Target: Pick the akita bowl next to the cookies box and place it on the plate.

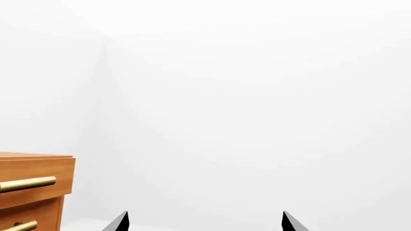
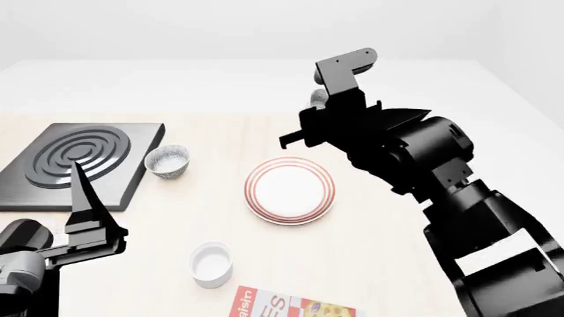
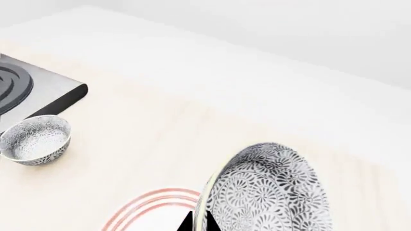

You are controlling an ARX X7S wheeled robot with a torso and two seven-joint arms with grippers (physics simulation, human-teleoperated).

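My right gripper (image 3: 202, 222) is shut on the rim of an akita bowl (image 3: 270, 192), one finger on each side of the wall. The bowl hangs tilted on edge above the table, with the plate's (image 3: 149, 206) red rings just below it. In the head view only a grey sliver of this bowl (image 2: 317, 99) shows behind the right arm, beyond the plate (image 2: 289, 190). The cookies box (image 2: 291, 308) lies at the near table edge. My left gripper (image 1: 204, 221) is open with nothing in it, raised at the near left (image 2: 81, 188).
A second patterned bowl (image 2: 168, 161) sits left of the plate, beside the black stove plate (image 2: 79, 162). A plain white cup (image 2: 211, 264) stands near the cookies box. A wooden drawer unit (image 1: 32, 187) shows in the left wrist view.
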